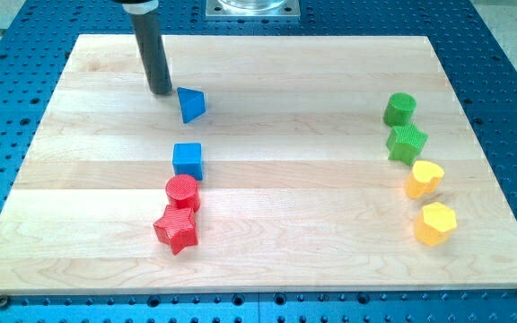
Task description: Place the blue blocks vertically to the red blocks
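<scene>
A blue triangular block lies at the upper left of the wooden board. My tip stands just to its left, close to it, perhaps touching. A blue cube sits below the triangle. Directly under the cube is a red cylinder, touching it, and a red star-shaped block lies right below the cylinder. These blue and red blocks form a rough column.
On the view's right stand a green cylinder, a green star-shaped block, a yellow heart-shaped block and a yellow hexagonal block, in a column. A blue perforated table surrounds the board.
</scene>
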Controlling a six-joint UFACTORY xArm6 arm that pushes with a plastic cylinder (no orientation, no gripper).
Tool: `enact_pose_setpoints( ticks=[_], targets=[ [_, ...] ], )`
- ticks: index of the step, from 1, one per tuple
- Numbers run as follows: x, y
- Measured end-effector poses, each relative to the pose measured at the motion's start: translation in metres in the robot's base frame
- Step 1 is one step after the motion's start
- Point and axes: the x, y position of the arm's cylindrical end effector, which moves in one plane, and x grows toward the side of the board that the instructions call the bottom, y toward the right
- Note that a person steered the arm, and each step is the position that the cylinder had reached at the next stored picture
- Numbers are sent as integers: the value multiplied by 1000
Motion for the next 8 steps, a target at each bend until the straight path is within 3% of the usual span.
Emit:
enact_pose_setpoints(
  ticks=[2,4,6,7,8],
  targets=[
    [43,46],
    [87,52],
    [92,104],
    [72,149],
    [59,158]
  ],
)
